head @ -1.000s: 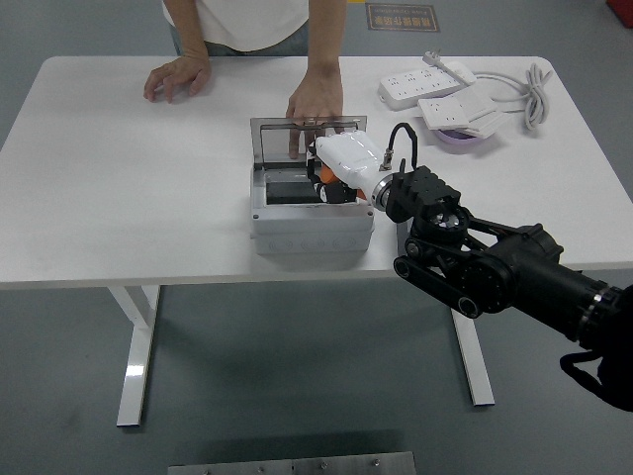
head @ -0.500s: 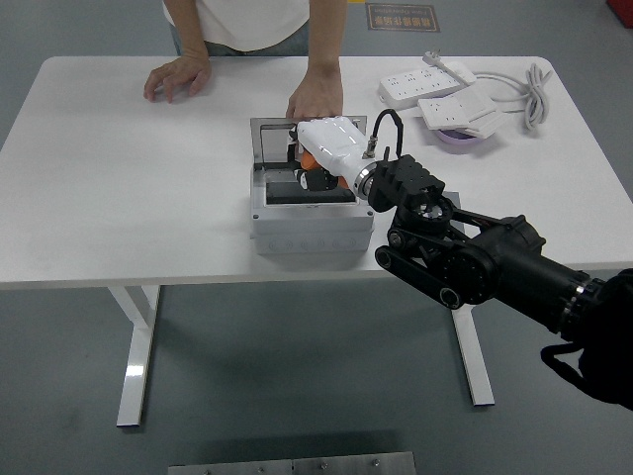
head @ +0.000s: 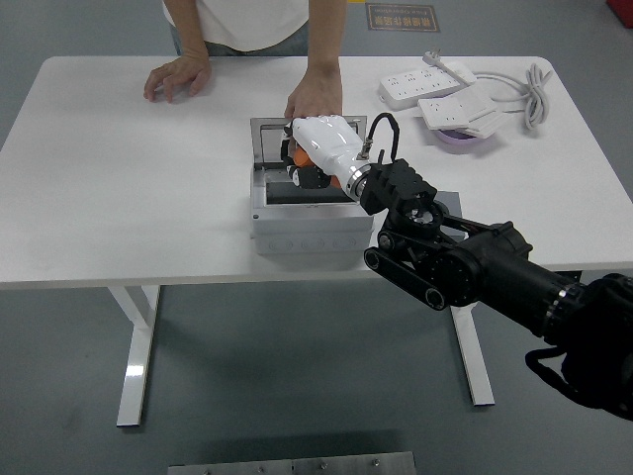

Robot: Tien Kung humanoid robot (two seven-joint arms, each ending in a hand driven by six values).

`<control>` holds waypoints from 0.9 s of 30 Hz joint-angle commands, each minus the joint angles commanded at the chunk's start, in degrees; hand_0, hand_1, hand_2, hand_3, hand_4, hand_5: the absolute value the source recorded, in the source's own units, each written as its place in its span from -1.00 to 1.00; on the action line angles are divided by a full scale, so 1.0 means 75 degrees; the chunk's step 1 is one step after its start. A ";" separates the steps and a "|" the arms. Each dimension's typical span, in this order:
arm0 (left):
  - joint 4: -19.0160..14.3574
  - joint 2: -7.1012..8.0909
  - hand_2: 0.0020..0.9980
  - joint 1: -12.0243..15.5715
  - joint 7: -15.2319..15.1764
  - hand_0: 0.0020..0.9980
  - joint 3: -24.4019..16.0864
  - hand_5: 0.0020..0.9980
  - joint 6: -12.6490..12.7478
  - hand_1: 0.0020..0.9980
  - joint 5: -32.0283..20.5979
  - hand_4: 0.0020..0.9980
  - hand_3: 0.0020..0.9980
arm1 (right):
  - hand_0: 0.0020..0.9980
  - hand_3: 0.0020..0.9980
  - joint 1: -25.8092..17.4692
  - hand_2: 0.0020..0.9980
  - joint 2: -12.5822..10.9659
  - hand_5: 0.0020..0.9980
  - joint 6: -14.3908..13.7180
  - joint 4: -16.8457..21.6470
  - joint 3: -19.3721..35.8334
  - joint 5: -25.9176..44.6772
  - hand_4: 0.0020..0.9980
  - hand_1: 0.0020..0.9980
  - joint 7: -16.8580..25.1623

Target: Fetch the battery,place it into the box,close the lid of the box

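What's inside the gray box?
Inside the box only the dark bottom shows. The robot's right hand reaches over the opening and covers the rest, so nothing more shows.

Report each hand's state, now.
Left hand: not in view.
Right hand: over the open box, fingers curled in, nearly shut; cannot tell if it is holding anything.
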 joint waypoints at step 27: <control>-0.0009 0.0000 0.32 -0.0018 0.0057 0.36 -0.0058 -0.59 -0.0026 0.50 0.0079 0.18 0.16 | -0.55 -0.19 -0.0099 -0.45 0.0000 -1.00 -0.0283 -0.0177 0.0037 0.0566 -0.18 -0.42 0.0424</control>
